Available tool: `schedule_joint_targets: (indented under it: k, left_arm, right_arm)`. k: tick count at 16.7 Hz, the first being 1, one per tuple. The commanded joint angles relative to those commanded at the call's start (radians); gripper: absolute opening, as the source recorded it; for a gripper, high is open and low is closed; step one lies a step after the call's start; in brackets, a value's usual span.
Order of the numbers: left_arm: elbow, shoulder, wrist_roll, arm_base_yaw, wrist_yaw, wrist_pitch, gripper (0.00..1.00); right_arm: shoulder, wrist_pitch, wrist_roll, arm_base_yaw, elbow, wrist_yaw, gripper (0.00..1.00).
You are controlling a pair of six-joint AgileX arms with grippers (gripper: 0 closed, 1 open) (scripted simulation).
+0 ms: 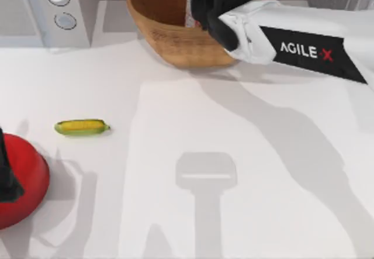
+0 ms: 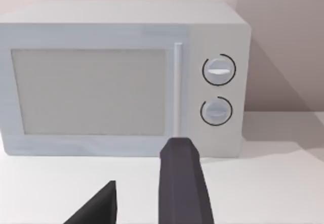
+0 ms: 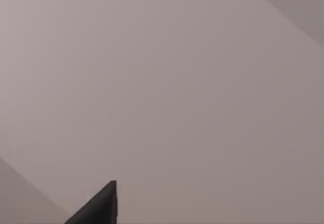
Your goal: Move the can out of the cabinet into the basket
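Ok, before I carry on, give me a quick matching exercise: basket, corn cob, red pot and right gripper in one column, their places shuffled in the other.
Things:
1. basket
2. corn cob
3. red pot
4. right gripper

Places:
A. lying by itself on the table's left half
B. top view's lower left corner, with the left gripper parked over it
C. above the basket
D. far side of the table, near the middle, right of the white appliance

Pairs: 1-D, 2-A, 3-B, 4-C
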Motion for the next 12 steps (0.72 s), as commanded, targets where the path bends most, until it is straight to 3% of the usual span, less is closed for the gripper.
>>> schedule_joint_targets:
  k: [5,12]
  left_arm:
    - [0.0,0.0,0.0,0.0,0.0,0.0,1.0]
    - [0.0,0.0,0.0,0.0,0.0,0.0,1.0]
  right_arm:
    - [-0.208,-0.032,0.005,-0.071,-0.221,-0.127,1.0]
    - [-0.786,-0.13,0.009,-0.232,-0.767,-0.383,1.0]
